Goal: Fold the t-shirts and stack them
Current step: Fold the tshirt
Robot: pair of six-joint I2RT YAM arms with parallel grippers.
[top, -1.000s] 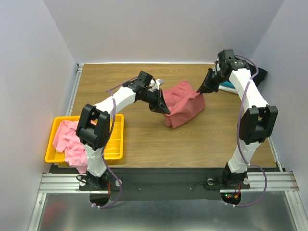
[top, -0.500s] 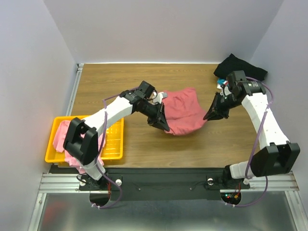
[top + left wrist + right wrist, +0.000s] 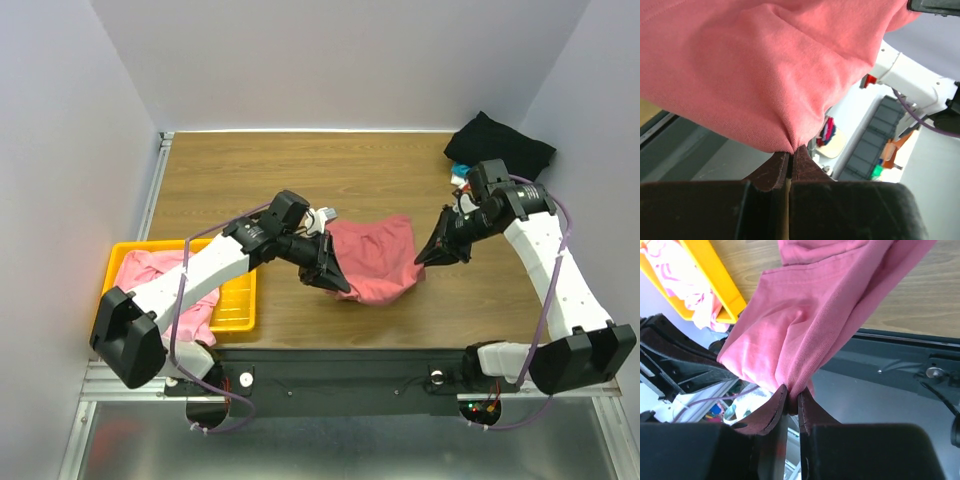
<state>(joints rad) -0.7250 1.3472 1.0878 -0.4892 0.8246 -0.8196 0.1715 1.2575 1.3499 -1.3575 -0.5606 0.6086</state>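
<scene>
The dusty-red t-shirt (image 3: 375,258) hangs stretched between my two grippers near the table's front edge. My left gripper (image 3: 338,283) is shut on its left edge, and the cloth (image 3: 755,75) fills the left wrist view above the pinched fingertips. My right gripper (image 3: 428,255) is shut on its right edge, with a bunched fold of the cloth (image 3: 810,325) between its fingers. A light pink t-shirt (image 3: 160,290) lies heaped in the yellow basket at the left. A black t-shirt (image 3: 500,148) sits crumpled in the far right corner.
The yellow slotted basket (image 3: 238,290) stands at the front left, partly under my left arm. A small coloured item (image 3: 460,176) lies beside the black shirt. Walls close the table at the back and both sides.
Both grippers have carried the red shirt from mid-table toward the front edge. The right arm swung down from the far right corner, uncovering the black shirt. The cloth still spans about the same width between them.
</scene>
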